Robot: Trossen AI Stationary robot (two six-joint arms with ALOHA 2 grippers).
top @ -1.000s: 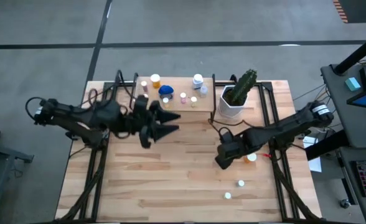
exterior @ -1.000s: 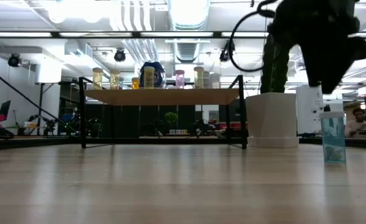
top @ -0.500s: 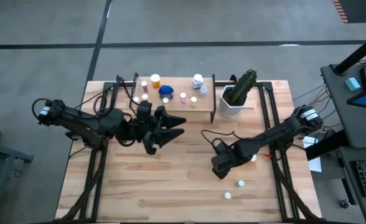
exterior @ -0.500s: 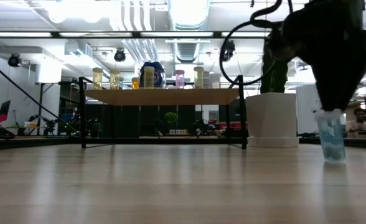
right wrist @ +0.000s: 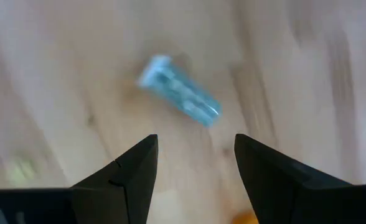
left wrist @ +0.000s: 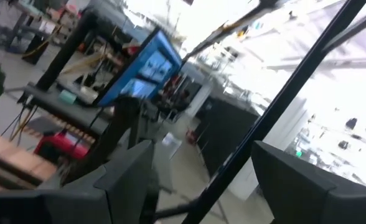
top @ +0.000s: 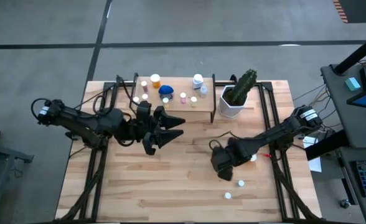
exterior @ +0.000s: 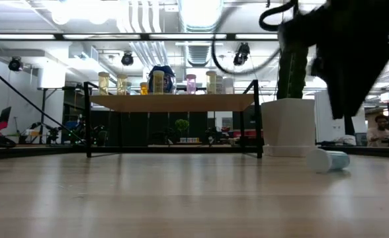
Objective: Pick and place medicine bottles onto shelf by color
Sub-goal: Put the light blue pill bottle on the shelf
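Concrete floor with painted lines is surrounding a slatted wooden tabletop point(top: 170, 186), seen from above, with both dark arms reaching in over it. At the far edge the shelf point(top: 173, 102) is standing on thin black legs, and a group of medicine bottles point(top: 164, 92) is sitting on its light-wood board: amber ones, white-capped ones and one larger blue one point(top: 165, 90). In the low view these are lining up in a row along the board, with ceiling lights and ducts showing behind. Just beside the shelf, toward the right arm's side, a white pot with a green cactus point(top: 238, 93) is standing upright.

The right end effector point(top: 223, 169) is hovering over the near right part of the tabletop with its fingers point(right wrist: 136, 171) spread and nothing between them. Its wrist view is looking down on a pale blue bottle point(right wrist: 180, 98) that is lying on its side on the wood, white cap at one end, apart from both fingers. The low view is showing the same bottle point(exterior: 329, 160) lying flat, near the pot. Two more white-capped bottles point(top: 241, 183) are standing on the tabletop nearer the front edge, close to this arm.

The left end effector point(top: 170, 127) is hanging above the tabletop just in front of the shelf, fingers spread wide and carrying nothing. Its wrist view is pointing out into the room at monitors and dark framing.
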